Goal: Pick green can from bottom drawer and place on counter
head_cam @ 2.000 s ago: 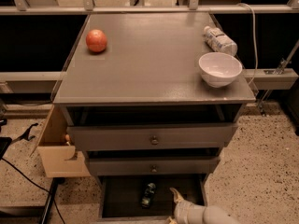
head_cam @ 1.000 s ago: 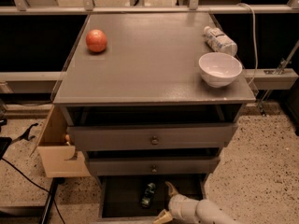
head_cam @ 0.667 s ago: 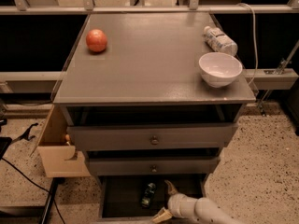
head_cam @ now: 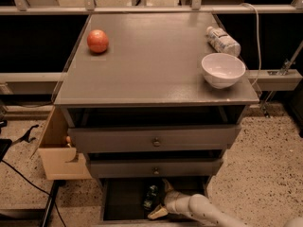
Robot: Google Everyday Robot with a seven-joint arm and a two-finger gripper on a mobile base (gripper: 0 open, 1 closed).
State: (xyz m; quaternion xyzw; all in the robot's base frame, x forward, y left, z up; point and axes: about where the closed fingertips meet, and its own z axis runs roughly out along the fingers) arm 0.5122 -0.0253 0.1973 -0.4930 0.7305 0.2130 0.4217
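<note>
Camera view: the pale two-finger end effector (head_cam: 161,200) reaches into the open, dark bottom drawer (head_cam: 123,205), fingers spread, gripping nothing. The small shiny green can (head_cam: 151,196) sits in that drawer, just beside the fingertips. The flat grey bench (head_cam: 151,65) carries a white ceramic bowl (head_cam: 223,70).

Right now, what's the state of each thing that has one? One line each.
hand: open, inside the bottom drawer, just right of the green can
green can: sitting in the drawer, not gripped
bottom drawer: pulled open
upper two drawers: in, or nearly
bowl: upright, empty, on the counter
bottle: lying on its side
</note>
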